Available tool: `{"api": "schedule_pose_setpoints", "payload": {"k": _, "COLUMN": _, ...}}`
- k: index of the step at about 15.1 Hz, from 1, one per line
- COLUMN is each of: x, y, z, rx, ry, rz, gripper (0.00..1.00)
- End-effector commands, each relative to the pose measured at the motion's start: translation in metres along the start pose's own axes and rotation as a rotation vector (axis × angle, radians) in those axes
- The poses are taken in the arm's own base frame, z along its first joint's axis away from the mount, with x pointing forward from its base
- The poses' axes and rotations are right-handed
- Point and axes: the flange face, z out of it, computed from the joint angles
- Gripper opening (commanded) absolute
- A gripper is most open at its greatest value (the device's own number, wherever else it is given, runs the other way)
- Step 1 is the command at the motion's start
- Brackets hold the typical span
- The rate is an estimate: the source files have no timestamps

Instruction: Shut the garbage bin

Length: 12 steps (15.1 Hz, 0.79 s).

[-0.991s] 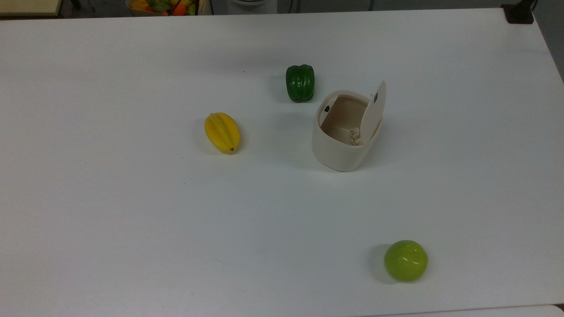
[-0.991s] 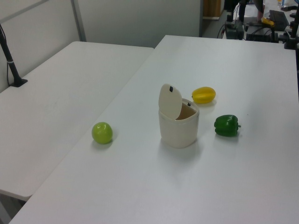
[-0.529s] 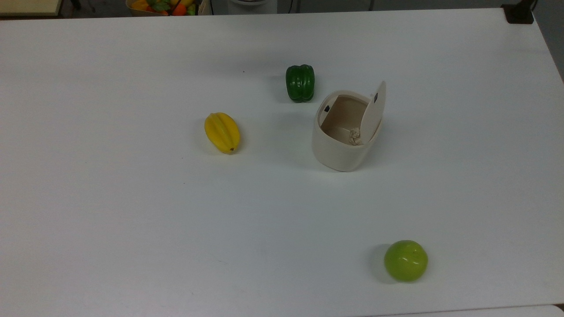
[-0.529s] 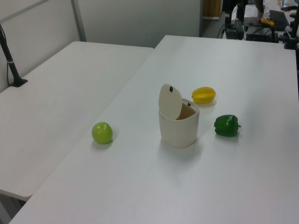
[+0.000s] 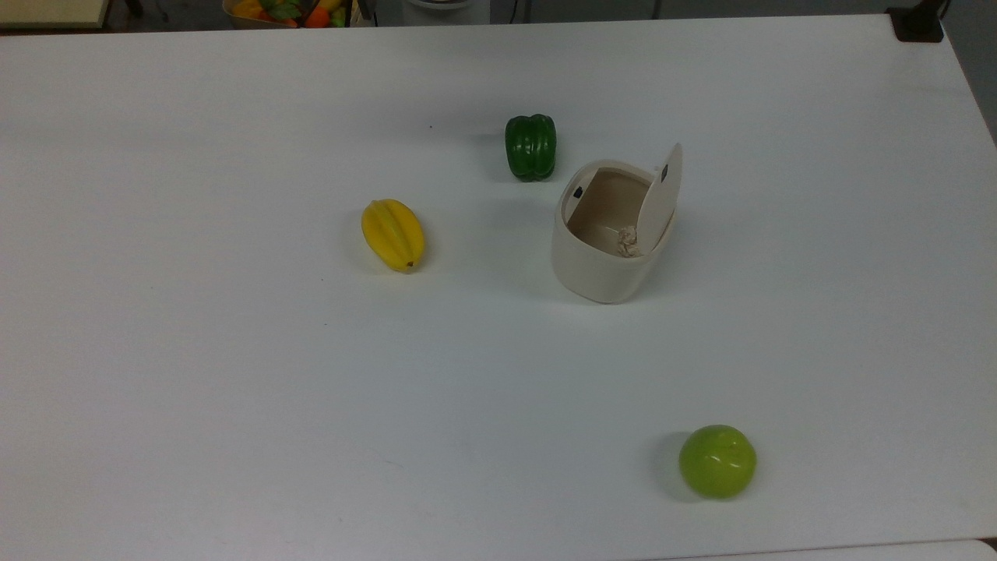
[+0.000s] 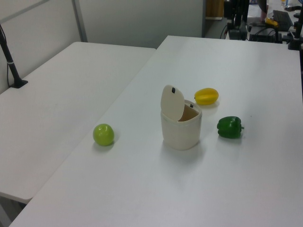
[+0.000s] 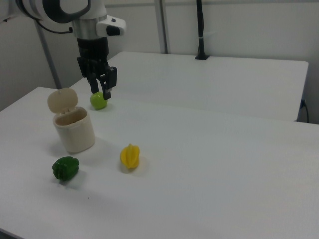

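Note:
The garbage bin (image 5: pixel 598 274) is a cream tub standing on the white table, right of centre in the top view. Its flat lid (image 5: pixel 661 196) stands upright on the hinge, so the bin is open. A crumpled paper ball (image 5: pixel 628 240) lies inside. The bin (image 6: pixel 182 133) and its raised lid (image 6: pixel 172 101) show mid-table in the left view. In the right view my gripper (image 7: pixel 100 91) hangs in the air, above and to the right of the bin (image 7: pixel 75 132). It is open and holds nothing, well apart from the lid (image 7: pixel 62 100).
A green pepper (image 5: pixel 530 146) lies close behind the bin. A yellow starfruit (image 5: pixel 392 234) is to the top view's left and a green apple (image 5: pixel 716 460) near the front edge. A second white table (image 6: pixel 57 104) adjoins. A black post (image 7: pixel 200 30) stands on it.

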Motion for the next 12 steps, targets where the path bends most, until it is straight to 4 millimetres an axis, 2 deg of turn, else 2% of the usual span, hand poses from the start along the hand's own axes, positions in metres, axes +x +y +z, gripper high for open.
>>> {"api": "schedule_pose_setpoints", "payload": {"k": 1, "x": 0.000, "y": -0.001, "z": -0.001, "rx": 0.015, "ry": 0.014, "rz": -0.119, "gripper": 0.10}}
{"api": "schedule_pose_setpoints", "payload": {"k": 2, "x": -0.001, "y": -0.004, "z": -0.001, "rx": 0.015, "ry": 0.016, "rz": -0.127, "gripper": 0.00}}
{"api": "schedule_pose_setpoints", "payload": {"k": 4, "x": -0.002, "y": -0.012, "z": -0.003, "rx": 0.015, "ry": 0.019, "rz": -0.152, "gripper": 0.00}}
{"api": "schedule_pose_setpoints", "payload": {"k": 5, "x": -0.004, "y": -0.028, "z": -0.002, "rx": 0.012, "ry": 0.020, "rz": -0.236, "gripper": 0.00}}
{"api": "schedule_pose_setpoints", "payload": {"k": 8, "x": -0.011, "y": -0.067, "z": 0.000, "rx": 0.007, "ry": 0.022, "rz": -0.626, "gripper": 0.00}}
{"api": "schedule_pose_setpoints", "payload": {"k": 10, "x": -0.019, "y": -0.099, "z": -0.008, "rx": 0.009, "ry": 0.040, "rz": -0.876, "gripper": 0.00}}
{"api": "schedule_pose_setpoints", "payload": {"k": 12, "x": -0.025, "y": -0.126, "z": -0.002, "rx": 0.013, "ry": 0.033, "rz": -1.070, "gripper": 0.00}}
